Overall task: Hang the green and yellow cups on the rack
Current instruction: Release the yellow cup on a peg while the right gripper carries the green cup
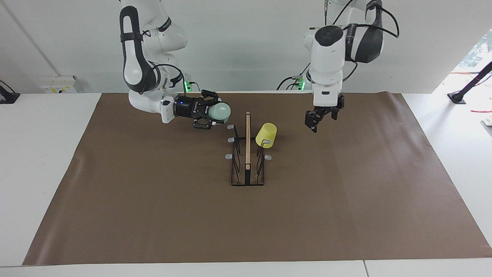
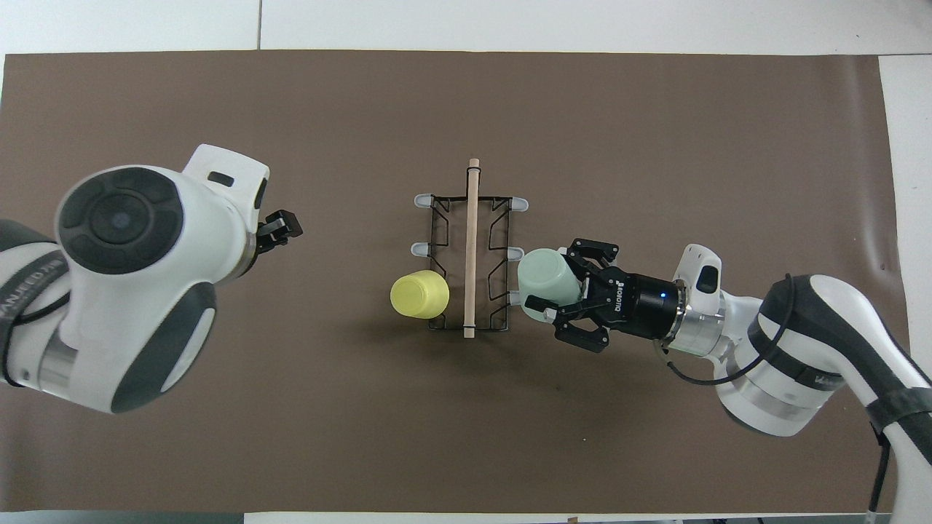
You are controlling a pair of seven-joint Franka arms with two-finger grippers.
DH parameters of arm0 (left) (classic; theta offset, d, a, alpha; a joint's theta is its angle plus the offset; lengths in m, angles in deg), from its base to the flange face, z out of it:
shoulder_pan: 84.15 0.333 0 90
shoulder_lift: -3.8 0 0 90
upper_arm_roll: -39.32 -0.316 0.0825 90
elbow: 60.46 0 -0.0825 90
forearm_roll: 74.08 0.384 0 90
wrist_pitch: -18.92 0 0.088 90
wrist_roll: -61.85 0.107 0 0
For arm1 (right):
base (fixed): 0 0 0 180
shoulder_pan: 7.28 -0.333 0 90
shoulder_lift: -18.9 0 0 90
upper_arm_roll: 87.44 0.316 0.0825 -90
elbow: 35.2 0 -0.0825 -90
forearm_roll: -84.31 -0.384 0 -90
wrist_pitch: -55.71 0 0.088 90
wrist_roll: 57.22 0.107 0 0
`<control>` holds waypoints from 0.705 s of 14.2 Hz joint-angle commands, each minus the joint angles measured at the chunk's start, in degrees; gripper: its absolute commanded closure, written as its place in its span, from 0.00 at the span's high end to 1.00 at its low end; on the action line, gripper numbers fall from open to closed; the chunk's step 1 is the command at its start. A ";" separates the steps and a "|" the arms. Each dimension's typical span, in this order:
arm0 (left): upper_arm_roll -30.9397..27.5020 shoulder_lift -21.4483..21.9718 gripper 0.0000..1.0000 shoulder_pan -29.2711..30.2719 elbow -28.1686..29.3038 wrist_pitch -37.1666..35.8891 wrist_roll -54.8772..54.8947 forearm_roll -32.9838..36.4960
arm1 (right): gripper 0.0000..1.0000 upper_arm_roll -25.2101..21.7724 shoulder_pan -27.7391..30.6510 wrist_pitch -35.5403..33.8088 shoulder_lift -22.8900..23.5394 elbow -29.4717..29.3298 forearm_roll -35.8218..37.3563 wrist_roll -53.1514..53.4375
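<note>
The black wire rack (image 1: 248, 154) with its wooden centre bar stands mid-table; it also shows in the overhead view (image 2: 471, 247). The yellow cup (image 1: 266, 135) hangs mouth-down on a peg on the left arm's side, at the rack's end nearest the robots (image 2: 419, 292). My right gripper (image 1: 213, 109) reaches in sideways, shut on the pale green cup (image 1: 221, 111), and holds it in the air just above the pegs on the right arm's side (image 2: 546, 284). My left gripper (image 1: 321, 119) hangs open and empty in the air over bare mat, well away from the yellow cup (image 2: 280, 229).
A brown mat (image 1: 153, 192) covers most of the white table. Grey-tipped pegs (image 1: 229, 156) stick out on both sides of the rack. Cables and a stand lie off the mat at the left arm's end.
</note>
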 commanded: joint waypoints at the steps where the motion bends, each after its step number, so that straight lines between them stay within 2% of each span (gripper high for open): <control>1: 0.44 1.17 1.00 6.44 -0.81 0.33 15.59 -4.64 | 0.00 -0.12 -2.86 1.20 4.07 -0.74 -4.56 -6.67; 4: 0.44 0.38 1.00 13.12 -4.58 -0.64 26.95 -10.26 | 0.00 -0.12 -3.40 3.32 5.22 -1.97 -4.92 -8.80; 10: 0.35 -1.11 1.00 20.07 -15.22 -13.11 37.95 -14.05 | 0.00 -0.04 -3.83 4.19 6.98 -0.92 -4.83 -12.66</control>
